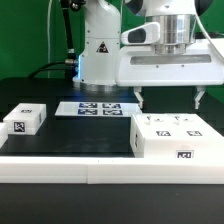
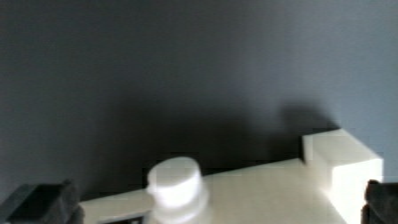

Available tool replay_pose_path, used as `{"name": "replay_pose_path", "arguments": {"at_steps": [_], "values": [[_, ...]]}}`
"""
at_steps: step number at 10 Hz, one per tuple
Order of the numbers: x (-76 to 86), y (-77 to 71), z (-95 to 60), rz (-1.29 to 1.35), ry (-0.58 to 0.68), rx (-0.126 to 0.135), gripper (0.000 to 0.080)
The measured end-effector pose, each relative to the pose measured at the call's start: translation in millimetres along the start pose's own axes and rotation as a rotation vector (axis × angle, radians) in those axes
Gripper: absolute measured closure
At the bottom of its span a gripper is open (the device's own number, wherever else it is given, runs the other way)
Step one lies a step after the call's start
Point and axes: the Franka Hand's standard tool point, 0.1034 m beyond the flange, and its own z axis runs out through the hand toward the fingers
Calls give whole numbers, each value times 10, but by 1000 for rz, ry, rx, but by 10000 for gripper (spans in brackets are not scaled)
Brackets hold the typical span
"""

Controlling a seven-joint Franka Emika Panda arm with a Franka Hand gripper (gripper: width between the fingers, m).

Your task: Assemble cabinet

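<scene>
The cabinet box [image 1: 174, 137], a large white square piece with black-and-white tags on its top and front, lies on the black table at the exterior view's right. My gripper [image 1: 170, 100] hangs just above it, with the jaws wide open and empty and both black fingers [image 1: 140, 98] over the top of the box. In the wrist view the gripper [image 2: 210, 205] shows only its dark fingertips [image 2: 43, 204] at the two lower corners. Between them lies a white part of the cabinet [image 2: 267, 185] with a short round peg [image 2: 175, 186] and a raised block [image 2: 338, 155].
A small white tagged block [image 1: 25, 118] sits at the exterior view's left. The marker board [image 1: 90, 108] lies flat in the middle behind it. The robot base [image 1: 100, 50] stands at the back. A white rail [image 1: 100, 172] runs along the front edge.
</scene>
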Motion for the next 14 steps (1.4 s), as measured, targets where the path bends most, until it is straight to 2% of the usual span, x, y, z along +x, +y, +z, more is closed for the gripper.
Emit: {"name": "replay_pose_path", "arguments": {"at_steps": [1, 5, 8, 10, 14], "values": [[-3, 69, 46, 75, 8, 10, 2], [-15, 49, 51, 90, 4, 16, 2], [17, 28, 134, 6, 3, 1, 2], [47, 67, 184, -46, 8, -7, 2], [60, 86, 200, -62, 13, -7, 2]]}}
